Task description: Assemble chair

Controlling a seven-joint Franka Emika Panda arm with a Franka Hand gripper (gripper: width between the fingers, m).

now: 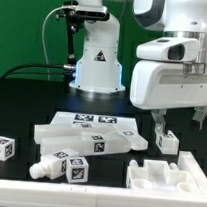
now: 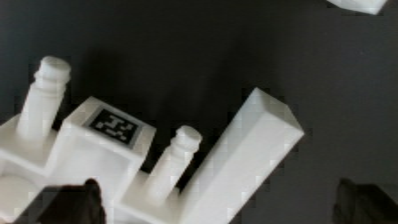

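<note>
The chair's white tagged parts lie loose on the black table. My gripper point(image 1: 180, 129) hangs open at the exterior view's right, just above a small tagged white block point(image 1: 167, 142). In the wrist view my gripper point(image 2: 217, 206) is open, with dark fingertips point(image 2: 71, 205) wide apart. Between them lie a white bar point(image 2: 249, 150) and a pegged white part point(image 2: 116, 125) with a tag and two round pegs. I hold nothing. A notched panel point(image 1: 166, 180) lies at the front right. Bars point(image 1: 94, 141) and a pegged piece point(image 1: 62, 169) lie in the middle.
The marker board point(image 1: 90, 120) lies flat behind the bars. A tagged white cube point(image 1: 1, 148) sits alone at the exterior view's left. The robot base point(image 1: 97, 66) stands at the back, with black cables running to the left.
</note>
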